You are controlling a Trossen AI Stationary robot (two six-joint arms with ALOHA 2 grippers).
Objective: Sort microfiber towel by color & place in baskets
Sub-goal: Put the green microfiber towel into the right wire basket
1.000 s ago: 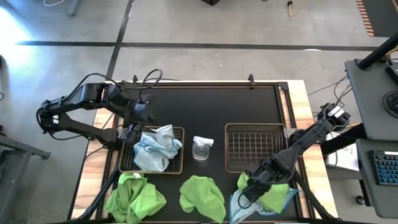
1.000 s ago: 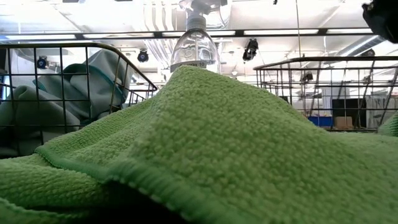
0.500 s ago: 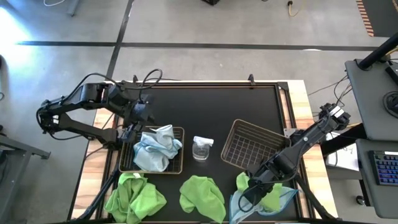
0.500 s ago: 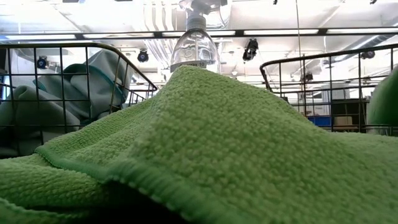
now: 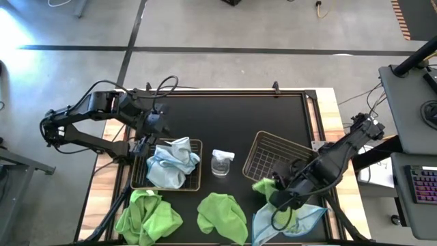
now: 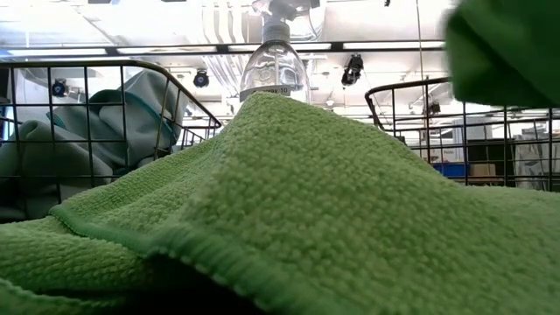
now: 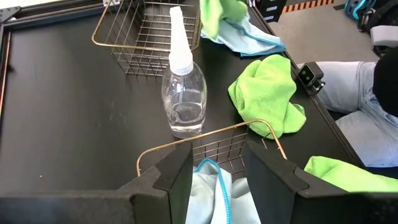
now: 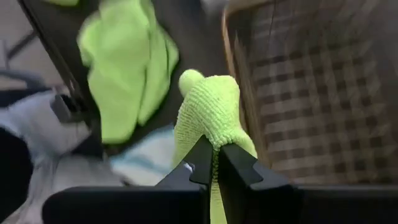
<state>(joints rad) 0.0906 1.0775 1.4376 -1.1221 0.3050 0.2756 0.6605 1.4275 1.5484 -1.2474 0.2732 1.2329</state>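
My right gripper point(image 5: 274, 191) is shut on a lime green towel point(image 5: 263, 186) by the near edge of the right wire basket point(image 5: 280, 160), which stands askew. The towel also shows high in the low view point(image 6: 507, 44). A pale blue towel point(image 5: 290, 220) lies on the table below my right gripper. The left basket point(image 5: 199, 167) holds pale blue towels point(image 5: 171, 164). My left gripper point(image 7: 217, 180) is open and empty, over that basket's far left corner point(image 5: 151, 133). Two more green towels lie at the front left point(image 5: 147, 215) and front middle point(image 5: 222, 215). My right gripper pinches a bunched fold of the lime green towel point(image 8: 211, 134) between its two fingers. The cloth bulges out past the fingertips point(image 8: 202, 158). The towel is lifted clear of the table and hangs above the right basket's rim in the low view.
A clear spray bottle point(image 5: 222, 162) stands between the two baskets. The far strip of the black table point(image 5: 225, 116) is bare. A person's leg shows beyond the table's near edge in the left wrist view point(image 7: 348, 87).
My right gripper has risen with the lime green towel and gone toward the right basket. The towel has come up off the pale blue towel, which stays on the table. The right basket has turned askew from square.
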